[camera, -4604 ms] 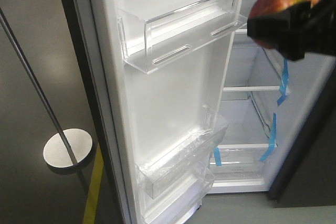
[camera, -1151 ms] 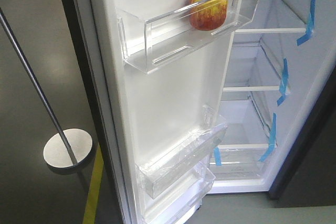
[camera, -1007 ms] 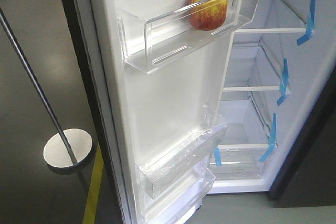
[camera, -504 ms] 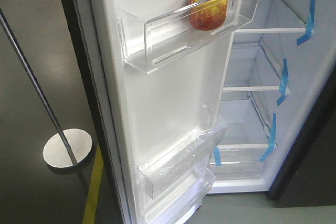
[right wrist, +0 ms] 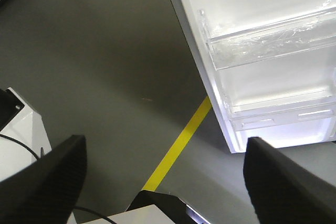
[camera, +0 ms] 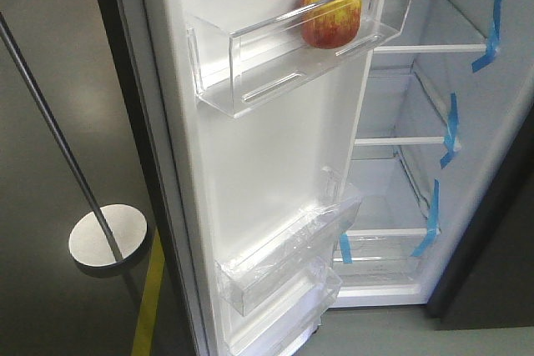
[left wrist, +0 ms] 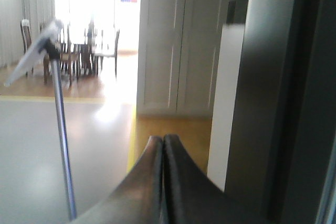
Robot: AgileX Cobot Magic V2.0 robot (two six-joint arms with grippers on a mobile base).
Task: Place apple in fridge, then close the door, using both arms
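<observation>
The apple (camera: pixel 332 12), red with yellow patches, stands in the clear upper bin (camera: pixel 250 81) of the open door (camera: pixel 267 172). To the right, the fridge (camera: pixel 492 147) shows its white interior, glass shelves and blue tape. No gripper shows in the front view. In the left wrist view my left gripper (left wrist: pixel 163 140) is shut on nothing, beside the door's dark grey outer face (left wrist: pixel 273 93). My right gripper (right wrist: pixel 165 142) stands open and empty high over the floor, with the door's lower bins (right wrist: pixel 268 45) above and to the right.
A thin metal pole (camera: pixel 58 139) on a round base (camera: pixel 107 235) stands left of the door, also the pole (left wrist: pixel 62 145) in the left wrist view. A yellow floor line (camera: pixel 148 306) runs under the door. White robot base parts (right wrist: pixel 21 129) lie under the right gripper.
4.6 s ago a gripper held the apple at the upper right; since then the apple rests in the upper door bin and the gripper has left the front view. Over the last second nothing moves in the front view, but my left gripper is moving.
</observation>
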